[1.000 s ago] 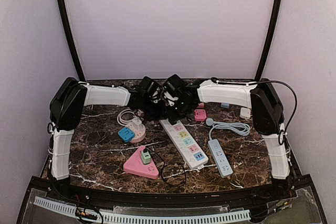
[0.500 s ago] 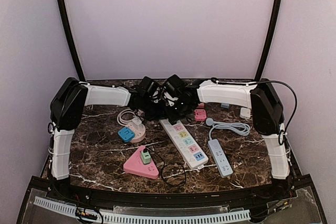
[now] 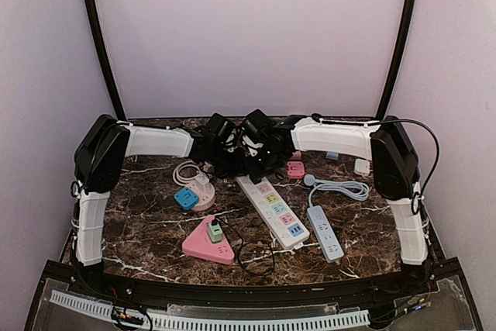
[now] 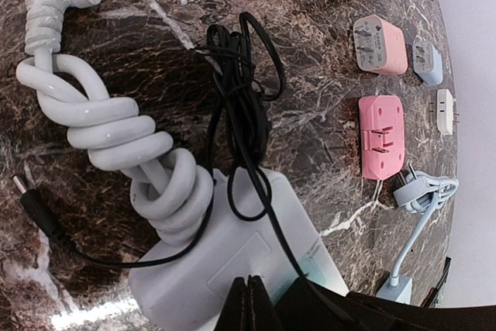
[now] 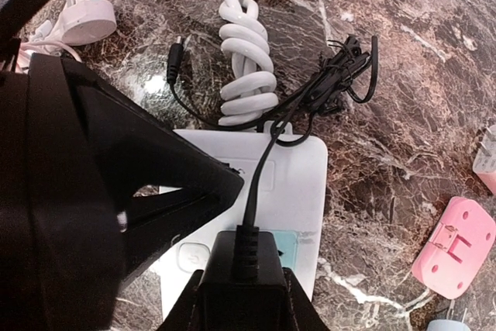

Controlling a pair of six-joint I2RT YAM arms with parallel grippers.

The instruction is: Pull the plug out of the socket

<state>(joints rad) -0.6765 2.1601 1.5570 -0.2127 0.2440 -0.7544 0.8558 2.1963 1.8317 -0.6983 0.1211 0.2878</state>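
A white power strip (image 3: 273,211) with coloured sockets lies in the middle of the table. Both grippers meet over its far end. My right gripper (image 5: 246,300) is shut on a black plug (image 5: 246,265), which stands over the teal socket of the strip (image 5: 302,184). I cannot tell if its pins are in. Its thin black cord (image 5: 325,83) runs away in a tangle. My left gripper (image 4: 249,300) is shut and empty, its tips pressed on the strip's blank white end (image 4: 209,261). In the top view the left gripper (image 3: 232,162) and right gripper (image 3: 260,164) hide the plug.
The strip's coiled white cable (image 4: 116,137) lies beyond its end. Pink adapters (image 4: 381,136) and small white ones lie to the right. Nearer are a pink triangular socket (image 3: 203,249) with a green plug, a blue cube (image 3: 186,198) and a grey strip (image 3: 325,232).
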